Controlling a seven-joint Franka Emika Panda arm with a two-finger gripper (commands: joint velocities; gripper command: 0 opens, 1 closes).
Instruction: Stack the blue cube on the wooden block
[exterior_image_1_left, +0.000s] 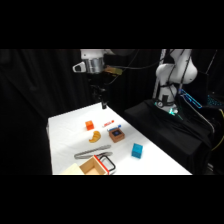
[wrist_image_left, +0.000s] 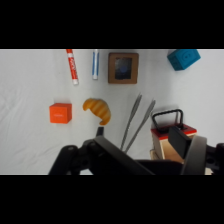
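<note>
gripper (exterior_image_1_left: 103, 105) high above table, holds nothing, jaw gap can't tell | blue cube (exterior_image_1_left: 137, 150) prob. light, rigid: pinch opp. flat sides | wooden block (exterior_image_1_left: 116, 134) apart

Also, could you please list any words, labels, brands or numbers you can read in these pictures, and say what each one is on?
No text can be read.
Red marker: dark marks along its barrel, too blurred to read.
Blue marker: no legible print.
Wooden block: only a plain dark blue square on top.
Blue cube, orange cube: no lettering visible.
</note>
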